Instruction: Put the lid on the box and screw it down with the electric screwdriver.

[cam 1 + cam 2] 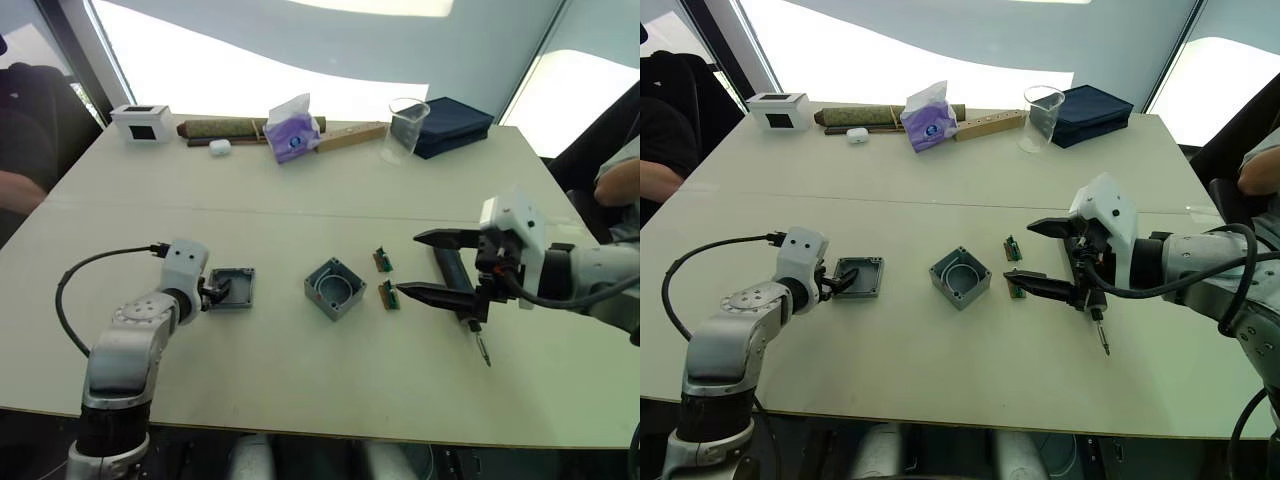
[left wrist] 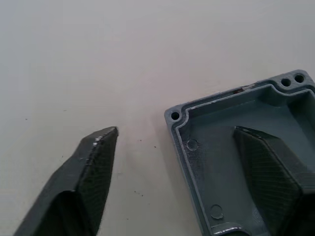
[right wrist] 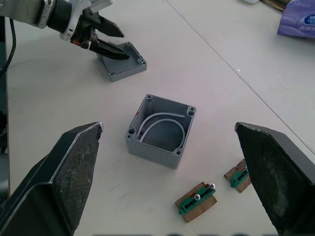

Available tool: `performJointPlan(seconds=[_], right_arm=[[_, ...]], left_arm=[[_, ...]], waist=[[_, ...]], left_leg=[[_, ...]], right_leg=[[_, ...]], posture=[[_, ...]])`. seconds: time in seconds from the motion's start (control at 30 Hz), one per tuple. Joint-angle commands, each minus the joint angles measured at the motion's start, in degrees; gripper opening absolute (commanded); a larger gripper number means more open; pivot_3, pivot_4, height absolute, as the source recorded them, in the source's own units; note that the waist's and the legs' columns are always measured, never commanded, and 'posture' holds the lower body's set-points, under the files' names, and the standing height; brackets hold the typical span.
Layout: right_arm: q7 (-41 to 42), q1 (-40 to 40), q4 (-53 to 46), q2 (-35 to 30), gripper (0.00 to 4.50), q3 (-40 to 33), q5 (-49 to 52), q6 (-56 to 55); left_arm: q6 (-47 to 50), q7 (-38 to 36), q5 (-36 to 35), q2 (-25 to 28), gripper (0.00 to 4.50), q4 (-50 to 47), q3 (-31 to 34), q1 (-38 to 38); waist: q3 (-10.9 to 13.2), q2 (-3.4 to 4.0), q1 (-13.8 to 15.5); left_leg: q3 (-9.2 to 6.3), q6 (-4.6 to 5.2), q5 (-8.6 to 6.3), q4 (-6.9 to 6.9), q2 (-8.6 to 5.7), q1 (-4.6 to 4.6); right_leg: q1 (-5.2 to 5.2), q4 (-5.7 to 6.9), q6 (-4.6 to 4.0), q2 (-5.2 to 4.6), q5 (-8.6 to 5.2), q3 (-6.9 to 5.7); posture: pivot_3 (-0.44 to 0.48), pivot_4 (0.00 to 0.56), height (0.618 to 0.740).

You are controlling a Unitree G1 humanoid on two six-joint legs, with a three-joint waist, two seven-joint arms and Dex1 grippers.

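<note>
The lid (image 1: 236,287) lies rim-up on the table, left of centre. My left gripper (image 1: 214,292) is open at the lid's left edge. In the left wrist view one finger (image 2: 93,162) rests outside on the table and the other (image 2: 270,162) sits inside the lid (image 2: 216,162), with a gap to the rim. The box (image 1: 334,288) stands open-side up mid-table, a pale curved strip inside it. My right gripper (image 1: 407,264) hovers open to the box's right, pointing at it. The electric screwdriver (image 1: 452,280) lies on the table beneath that gripper, its bit (image 1: 484,350) toward the front edge.
Two small green circuit boards (image 1: 382,260) (image 1: 389,295) lie between the box and my right gripper. Along the far edge stand a white box with a black window (image 1: 141,122), a purple tissue pack (image 1: 293,130), a clear beaker (image 1: 405,128) and a dark pouch (image 1: 452,125). People's arms (image 1: 20,190) (image 1: 620,185) flank the table.
</note>
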Motion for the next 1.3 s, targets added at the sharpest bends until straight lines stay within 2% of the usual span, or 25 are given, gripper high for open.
performJointPlan(seconds=[0.03, 0.17, 0.23, 0.43, 0.57, 0.77, 0.87, 1.0, 1.1, 1.3], right_arm=[[-0.1, -0.6, -1.4, -0.1, 4.50, -2.4, 0.9, -0.1], [0.3, -0.8, -1.3, -0.3, 4.50, -2.5, 0.7, -0.2], [0.4, -0.8, -1.3, -0.4, 4.50, -2.5, 0.6, -0.3], [-0.2, -1.1, -1.2, 0.5, 4.50, -2.2, 1.7, 0.2], [-5.5, -1.7, -0.7, 4.0, 4.50, -1.8, 6.1, 2.9], [-24.3, -5.4, 3.6, 12.4, 4.50, -0.9, 21.2, 8.6], [-35.0, -7.5, 6.3, 16.4, 4.50, 1.6, 34.6, 7.0], [-46.7, -10.4, 7.6, 21.6, 4.50, 5.8, 44.2, 2.2], [-52.7, -12.6, 8.7, 23.7, 4.50, 8.5, 47.7, -0.2], [-59.6, -13.9, 9.6, 27.3, 4.50, 12.0, 46.0, -3.2]], left_arm=[[7.3, 2.2, -1.5, -2.1, 2.11, 0.4, 3.7, 0.8], [12.2, 3.7, -2.7, -3.8, 0.57, -0.4, 6.3, 0.4], [13.5, 4.0, -3.1, -4.0, 0.11, -1.0, 6.7, 0.6], [15.1, 4.9, -4.9, -5.3, 0.11, -2.6, 8.6, -0.6], [2.3, 2.9, -9.9, -9.7, 0.11, -5.1, 10.5, -7.3], [-8.2, 0.1, -15.2, -12.5, 0.11, -4.2, 7.7, -14.9], [-13.2, -1.8, -16.7, -13.4, 0.11, -2.8, 3.6, -17.0], [-20.6, -3.3, -17.0, -15.2, 0.11, 0.5, -1.2, -17.7], [-24.8, -4.9, -16.8, -15.0, 0.11, 2.2, -4.3, -17.7], [-29.0, -5.3, -16.9, -14.8, 0.11, 4.3, -7.2, -17.5]], waist=[[0.0, 0.04, 0.0], [-0.1, 0.11, -0.2], [-0.1, 0.18, -0.3], [-0.2, 0.23, -0.5], [-0.1, 0.09, 0.0], [0.0, -0.14, 0.2], [0.0, -0.10, -0.1], [0.0, -0.11, -0.2], [0.0, -0.10, -0.2], [0.0, -0.09, -0.2]], left_leg=[[0.00, 0.00, 0.00, 0.00, 0.00, 0.01], [-0.01, 0.00, 0.00, 0.00, 0.00, 0.03], [-0.01, 0.00, 0.00, -0.01, 0.00, 0.05], [-0.03, 0.00, 0.00, -0.05, 0.00, 0.09], [-0.05, 0.00, 0.00, -0.04, 0.00, 0.08], [-0.03, -0.08, 0.03, -0.01, -0.04, -0.10], [-0.02, -0.08, 0.03, -0.06, -0.02, -0.09], [-0.03, -0.08, 0.04, -0.06, -0.01, -0.09], [-0.01, -0.08, 0.04, -0.05, -0.02, -0.10], [-0.02, -0.07, 0.04, -0.07, -0.01, -0.12]], right_leg=[[0.01, 0.00, 0.00, 0.00, 0.00, 0.00], [0.03, 0.00, 0.00, 0.00, 0.00, 0.01], [0.04, 0.00, 0.00, 0.02, 0.00, 0.01], [0.04, 0.00, 0.00, 0.02, 0.00, 0.05], [0.05, 0.00, 0.00, 0.02, 0.00, 0.04], [0.02, -0.10, 0.01, -0.03, 0.01, -0.02], [-0.03, -0.10, 0.02, 0.00, 0.01, 0.00], [-0.05, -0.06, 0.02, 0.04, 0.01, 0.01], [-0.05, -0.06, 0.02, 0.02, 0.01, 0.02], [-0.08, -0.06, 0.02, 0.04, 0.01, 0.01]], posture=[[0.000, 0.150, 0.721], [0.000, 0.150, 0.721], [0.000, 0.150, 0.721], [0.000, 0.150, 0.721], [0.000, 0.150, 0.721], [0.000, 0.150, 0.721], [0.000, 0.150, 0.721], [0.000, 0.150, 0.721], [0.000, 0.150, 0.721], [0.000, 0.150, 0.721]])
